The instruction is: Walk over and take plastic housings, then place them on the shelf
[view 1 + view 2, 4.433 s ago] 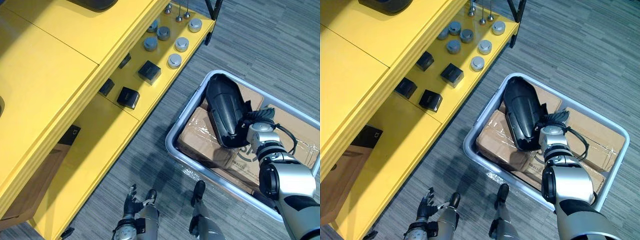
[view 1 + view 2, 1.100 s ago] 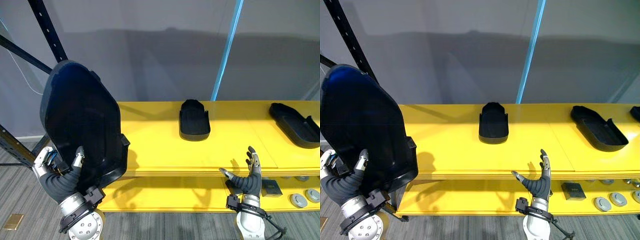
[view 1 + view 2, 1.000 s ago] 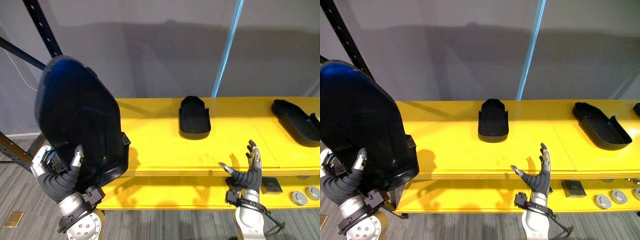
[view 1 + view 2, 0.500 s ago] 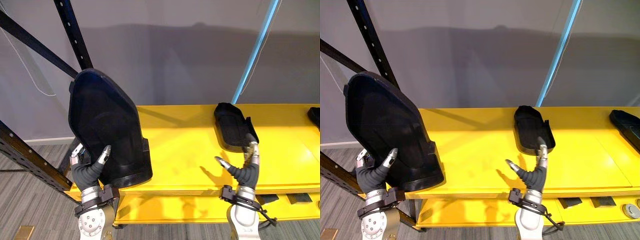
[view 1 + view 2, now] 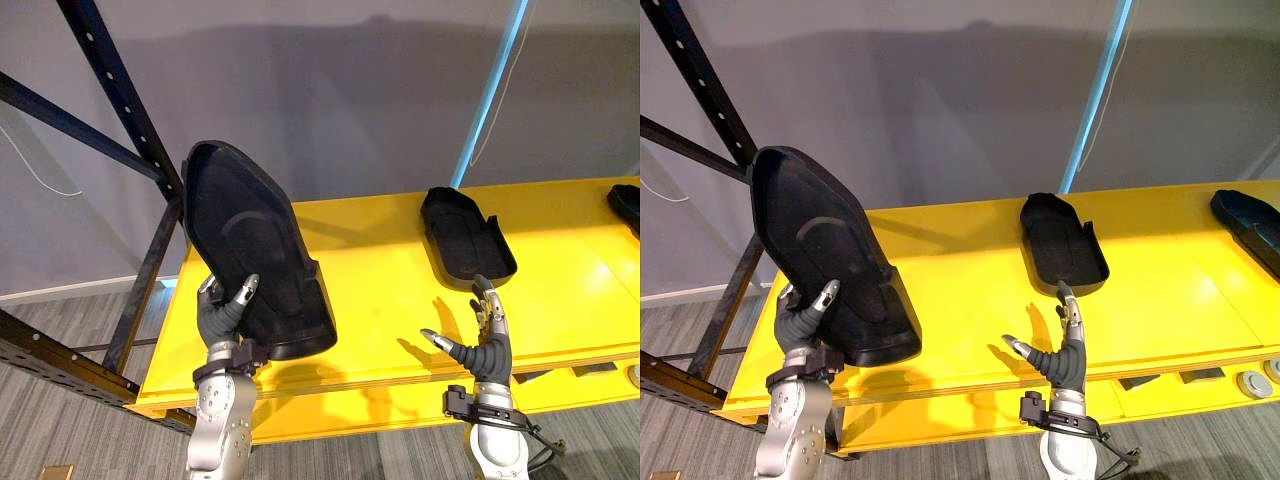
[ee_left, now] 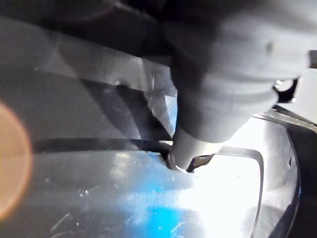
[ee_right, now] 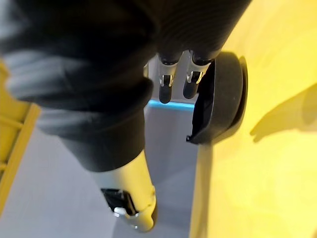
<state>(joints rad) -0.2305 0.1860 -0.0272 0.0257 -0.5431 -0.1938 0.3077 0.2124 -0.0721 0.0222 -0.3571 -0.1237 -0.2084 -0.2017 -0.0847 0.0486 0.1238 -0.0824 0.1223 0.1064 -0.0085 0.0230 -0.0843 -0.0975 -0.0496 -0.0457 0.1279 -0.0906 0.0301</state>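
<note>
Fingers (image 5: 245, 290) of the left hand (image 5: 222, 314) clamp the lower rim of the housing (image 5: 245, 235) over the shelf (image 5: 375, 285); it looks stiff, light, probably slippery. Right hand (image 5: 487, 348) is splayed.

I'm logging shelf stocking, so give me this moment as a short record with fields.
held housing: black, tilted up over the left end of the shelf
left hand: curled round the held housing
right hand: open, empty, at the shelf front
second housing: lying on the shelf, apart from both hands
contact: cannot tell whether held housing touches shelf
</note>
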